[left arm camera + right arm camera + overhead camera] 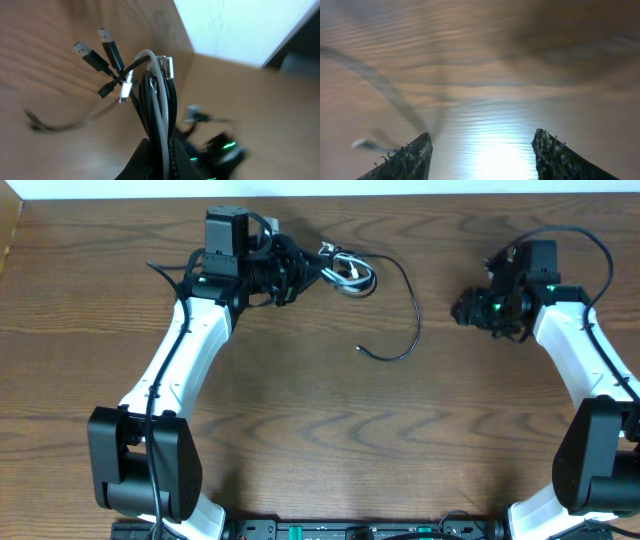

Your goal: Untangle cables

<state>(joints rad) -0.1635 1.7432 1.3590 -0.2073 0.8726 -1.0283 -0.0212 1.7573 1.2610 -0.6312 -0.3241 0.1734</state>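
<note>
Little done: white cable [159, 107] and black cable [417, 320] seemingly knotted, clamped in left end effector [318, 272]; right end effector [482, 150] apart and empty; separation all remaining.

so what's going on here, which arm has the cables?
The left fingers are shut on the cables, a bunched tangle of the white cable and the black cable, near the far edge of the table. The black cable's free length trails right and curls back to a loose end over the wood. The right fingers are open and empty, off to the right, apart from the cables. Nothing is separated yet.
</note>
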